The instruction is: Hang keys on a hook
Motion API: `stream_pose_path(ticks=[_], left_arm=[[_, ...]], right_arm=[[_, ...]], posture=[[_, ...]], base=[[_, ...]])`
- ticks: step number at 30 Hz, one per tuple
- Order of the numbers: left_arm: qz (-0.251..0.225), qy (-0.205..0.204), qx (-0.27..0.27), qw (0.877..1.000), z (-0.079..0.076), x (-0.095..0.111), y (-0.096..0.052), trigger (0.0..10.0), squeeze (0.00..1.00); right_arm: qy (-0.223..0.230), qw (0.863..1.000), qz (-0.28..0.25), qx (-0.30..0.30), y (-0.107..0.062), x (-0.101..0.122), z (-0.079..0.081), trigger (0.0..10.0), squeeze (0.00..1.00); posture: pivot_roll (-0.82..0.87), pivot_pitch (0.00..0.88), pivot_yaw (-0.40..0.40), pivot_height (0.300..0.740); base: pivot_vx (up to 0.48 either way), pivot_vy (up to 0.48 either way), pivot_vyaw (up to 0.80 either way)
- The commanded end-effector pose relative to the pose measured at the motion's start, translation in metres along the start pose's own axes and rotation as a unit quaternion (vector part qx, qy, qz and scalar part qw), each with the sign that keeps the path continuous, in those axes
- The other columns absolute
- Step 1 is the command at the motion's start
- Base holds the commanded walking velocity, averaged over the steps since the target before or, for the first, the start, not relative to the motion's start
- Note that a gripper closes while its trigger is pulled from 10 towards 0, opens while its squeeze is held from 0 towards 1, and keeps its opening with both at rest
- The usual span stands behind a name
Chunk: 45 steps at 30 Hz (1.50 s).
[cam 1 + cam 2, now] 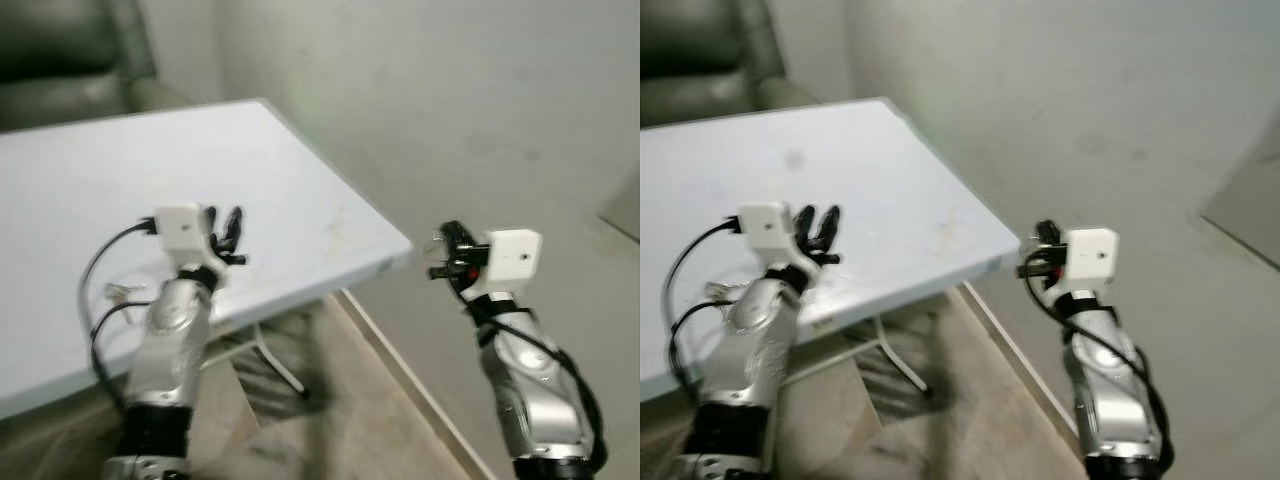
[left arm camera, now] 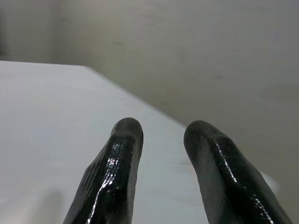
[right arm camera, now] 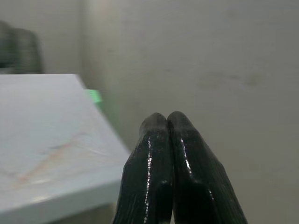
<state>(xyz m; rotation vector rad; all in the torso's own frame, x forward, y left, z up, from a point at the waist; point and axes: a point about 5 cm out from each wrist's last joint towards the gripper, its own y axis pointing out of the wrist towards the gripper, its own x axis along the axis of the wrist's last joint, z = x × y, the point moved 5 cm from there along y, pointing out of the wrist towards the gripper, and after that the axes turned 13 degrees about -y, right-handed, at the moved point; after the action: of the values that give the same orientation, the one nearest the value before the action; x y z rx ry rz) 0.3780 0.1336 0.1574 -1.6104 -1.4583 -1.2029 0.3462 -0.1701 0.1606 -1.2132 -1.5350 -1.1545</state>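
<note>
A Unitree G1 humanoid stands at the corner of a pale blue tabletop (image 1: pixel 300 200), both silver arms raised before it; the left claw (image 1: pixel 231 228) hangs above the tabletop near its front edge, its two black fingers (image 2: pixel 117 177) spread apart with a clear gap between them, gripping nothing. The right claw (image 1: pixel 447 250) is held out past the tabletop's corner, over the grey floor (image 1: pixel 480 120) and well apart from the left one; the right wrist view shows its fingers (image 3: pixel 154 168) pressed together along their whole length (in the head view a metal ring can be seen caught between them).

A small bunch of metal keys (image 1: pixel 122 291) lies flat on the tabletop beside the left forearm, close to the front edge and behind the left claw, touched by neither claw; the blur leaves their number and shape unclear. Black cables (image 1: pixel 95 270) loop from the white camera housing (image 1: pixel 178 228) on the left wrist down along the arm; a matching white housing (image 1: pixel 512 256) sits on the right wrist.

A dark green armchair (image 1: pixel 70 50) stands beyond the tabletop's far side; a white metal table leg (image 1: pixel 275 365) slants down to the brownish floor (image 1: pixel 350 420) below the near edge.
</note>
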Motion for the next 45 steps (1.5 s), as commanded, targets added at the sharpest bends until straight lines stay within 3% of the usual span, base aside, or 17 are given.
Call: stream_pose_path(ticks=[1, 35, 45], left_arm=[[-0.006, 0.009, 0.003, 1.000, 0.004, 0.007, 0.001, 10.0, 0.00], [-0.006, 0.000, 0.030, 1.000, 0.001, 0.008, 0.005, 10.0, 0.00], [-0.011, 0.026, 0.033, 0.999, 0.018, 0.020, -0.003, 10.0, 0.00]], right_arm=[[0.002, 1.000, -0.012, 0.005, 0.003, 0.008, 0.004, 10.0, 0.00], [0.005, 1.000, -0.012, -0.012, 0.007, 0.011, 0.002, 10.0, 0.00], [0.005, 0.999, 0.000, -0.032, -0.002, 0.003, -0.005, 10.0, 0.00]], posture=[[0.11, 0.000, -0.068, 0.740], [0.11, 0.000, -0.058, 0.740], [0.12, 0.012, -0.033, 0.740]], base=[[0.000, 0.000, -0.74], [0.000, 0.000, -0.74], [0.000, 0.000, -0.74]])
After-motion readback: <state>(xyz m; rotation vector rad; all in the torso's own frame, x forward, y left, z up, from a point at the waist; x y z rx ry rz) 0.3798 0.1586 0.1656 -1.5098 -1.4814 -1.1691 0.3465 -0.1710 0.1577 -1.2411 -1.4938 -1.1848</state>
